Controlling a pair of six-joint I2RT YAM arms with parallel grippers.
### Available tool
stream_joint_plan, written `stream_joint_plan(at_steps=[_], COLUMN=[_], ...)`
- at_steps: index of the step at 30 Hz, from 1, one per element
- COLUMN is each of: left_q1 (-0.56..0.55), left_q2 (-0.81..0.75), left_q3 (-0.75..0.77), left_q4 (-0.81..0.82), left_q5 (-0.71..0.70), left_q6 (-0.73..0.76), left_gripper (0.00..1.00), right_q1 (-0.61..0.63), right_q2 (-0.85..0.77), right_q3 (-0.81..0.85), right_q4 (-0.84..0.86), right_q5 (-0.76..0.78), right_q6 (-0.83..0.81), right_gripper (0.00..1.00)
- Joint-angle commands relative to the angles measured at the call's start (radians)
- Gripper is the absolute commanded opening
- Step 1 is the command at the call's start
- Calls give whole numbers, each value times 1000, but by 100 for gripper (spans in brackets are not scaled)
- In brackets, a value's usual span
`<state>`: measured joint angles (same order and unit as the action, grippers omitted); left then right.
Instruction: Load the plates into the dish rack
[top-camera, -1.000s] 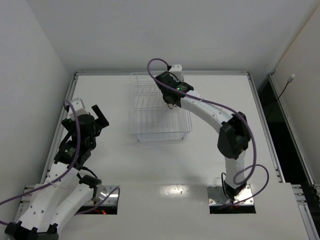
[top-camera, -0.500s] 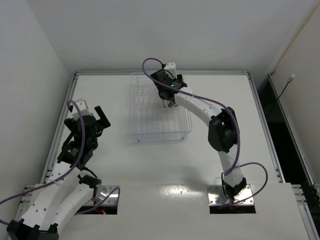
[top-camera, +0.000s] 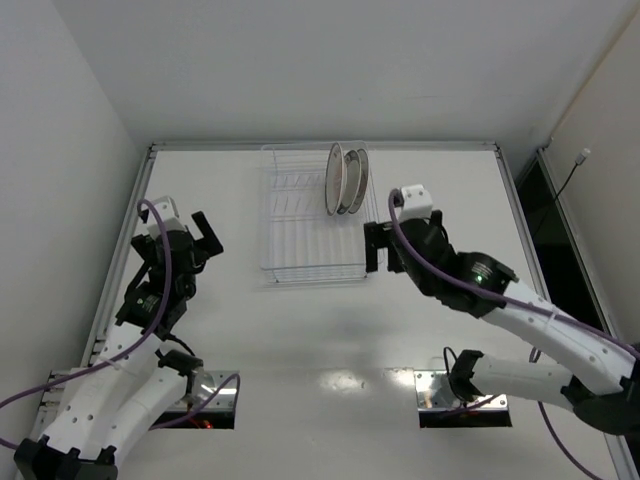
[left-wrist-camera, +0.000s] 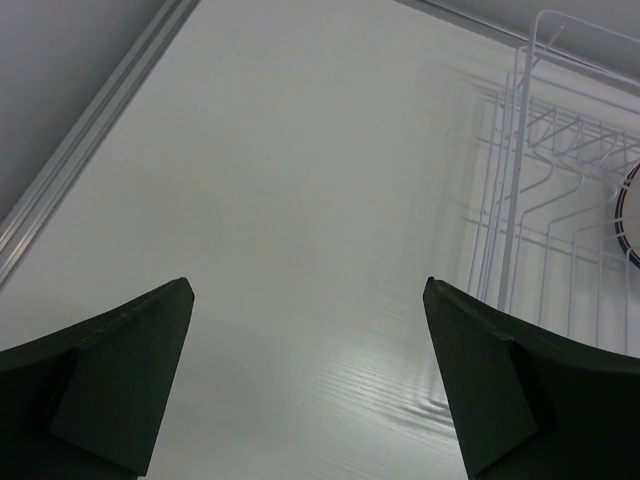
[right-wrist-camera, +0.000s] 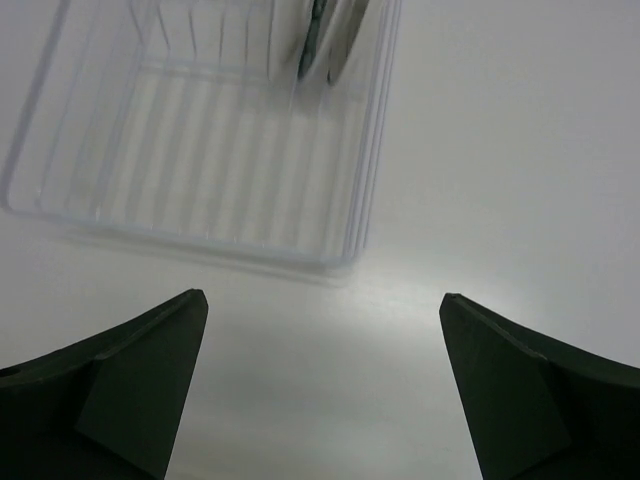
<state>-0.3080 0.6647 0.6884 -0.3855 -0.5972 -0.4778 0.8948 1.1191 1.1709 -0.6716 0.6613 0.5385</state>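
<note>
Left gripper (top-camera: 205, 237) hangs by the table (top-camera: 250, 330) left edge, fingers spread wide, holding nothing, with bare surface between it and the dish rack (top-camera: 300, 250). The rack sits mid-table toward the far edge. The plates (top-camera: 346, 180) stand on edge in its far right slots. Right gripper (top-camera: 376, 250) is just beside the rack's near right corner, also spread wide and empty.

Left wrist view shows the rack's left wall and a plate sliver (left-wrist-camera: 628, 215) cut by the frame. Right wrist view shows the rack's near end (right-wrist-camera: 200, 240) and the plates' lower edges (right-wrist-camera: 325, 40), tops cropped. The overhead view shows three rims; the patterns are unreadable.
</note>
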Motion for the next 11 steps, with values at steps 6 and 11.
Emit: stream_joint_plan(at_steps=[6, 11], left_q1=[-19, -74], left_q2=[23, 42], left_q3=[3, 3], left_q4=[25, 16], left_q5=[43, -27], left_q6=[-2, -2], left_gripper=[100, 100], right_q1=[99, 127], right_q2=[-330, -372], right_q3=[-479, -507], right_q4=[37, -45], right_q5=[-144, -62], right_q6=[279, 383], right_gripper=[100, 100])
